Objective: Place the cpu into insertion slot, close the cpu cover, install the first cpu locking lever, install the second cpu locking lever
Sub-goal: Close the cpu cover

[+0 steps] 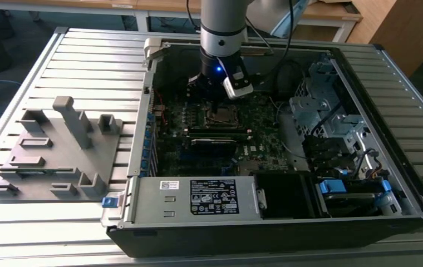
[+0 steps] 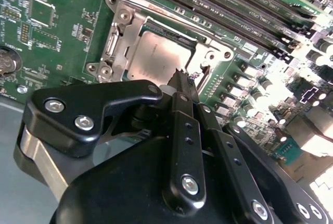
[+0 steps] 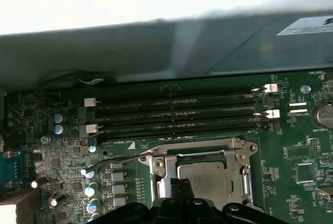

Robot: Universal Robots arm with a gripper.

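The cpu (image 2: 158, 57) lies flat in the insertion slot (image 1: 222, 115) on the green motherboard, its dull silver top showing in both wrist views. The cpu cover (image 3: 237, 148), a silver frame plate, lies down around the cpu (image 3: 205, 177) with the chip showing through its window. A thin wire lever (image 3: 122, 157) runs along one edge of the socket. My gripper (image 2: 182, 78) is shut with nothing between its fingers, and its tips hang just over the socket's edge beside the cpu. In the exterior view the gripper (image 1: 213, 94) reaches down into the open case above the slot.
Long black memory slots (image 3: 182, 112) run beside the socket. The case walls (image 1: 152, 83) close in the board. A power supply (image 1: 196, 197) and drive cage (image 1: 330, 111) fill the near and right parts. A grey fixture plate (image 1: 55, 150) sits outside on the exterior view's left.
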